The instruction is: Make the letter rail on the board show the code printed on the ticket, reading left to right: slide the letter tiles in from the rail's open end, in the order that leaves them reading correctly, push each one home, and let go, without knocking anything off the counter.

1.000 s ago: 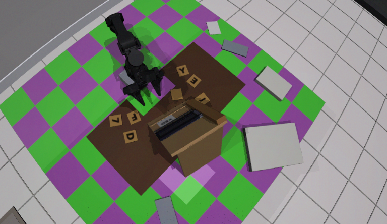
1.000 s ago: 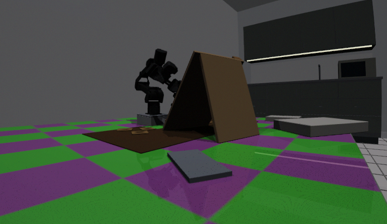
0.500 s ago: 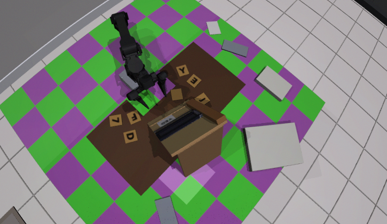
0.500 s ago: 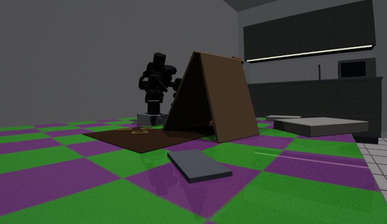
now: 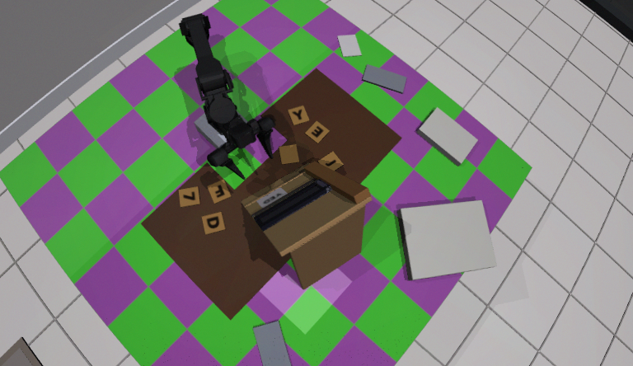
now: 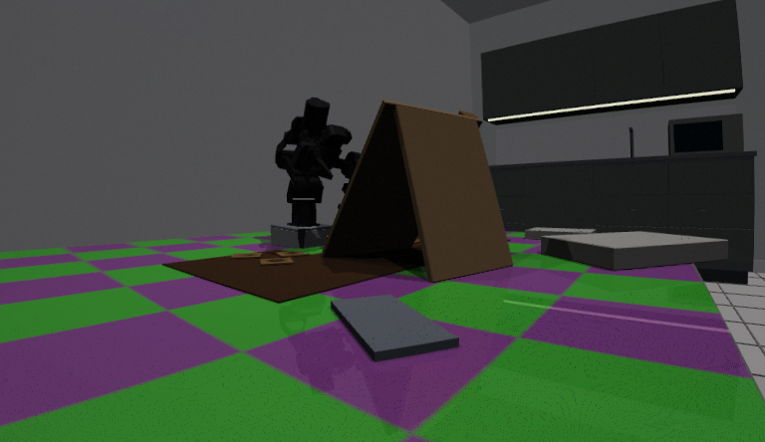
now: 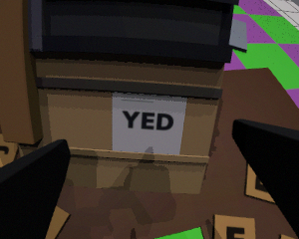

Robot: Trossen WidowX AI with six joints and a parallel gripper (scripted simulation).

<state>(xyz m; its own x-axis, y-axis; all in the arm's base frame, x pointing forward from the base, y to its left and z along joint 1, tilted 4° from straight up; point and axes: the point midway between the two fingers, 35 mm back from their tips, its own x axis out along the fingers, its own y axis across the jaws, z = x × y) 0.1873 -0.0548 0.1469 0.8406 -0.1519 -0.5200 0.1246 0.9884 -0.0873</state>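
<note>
Nearest the wrist camera, the fingers (image 5: 253, 168) stand wide open, holding nothing. Beyond them, the ticket (image 5: 272, 197) (image 7: 149, 122) reading YED is on the sloping board (image 5: 305, 231) (image 6: 456, 189) (image 7: 80, 119), below the dark rail (image 5: 291, 204) (image 7: 135, 32). In the top view, tile D (image 5: 213, 222) lies near tile F (image 5: 218, 191) (image 7: 234, 228); tiles Y (image 5: 297, 114) and E (image 5: 317, 131) lie beyond the board's other side.

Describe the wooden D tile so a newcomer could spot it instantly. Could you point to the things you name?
Find the brown wooden easel board (image 5: 321, 241) (image 6: 459, 195) in the top view. Beside it, on the dark brown mat (image 5: 223, 278) (image 6: 270, 285), three square tan tiles cluster. The D tile (image 5: 213, 222) sits nearest the mat's bottom corner, below 7 and F.
</note>
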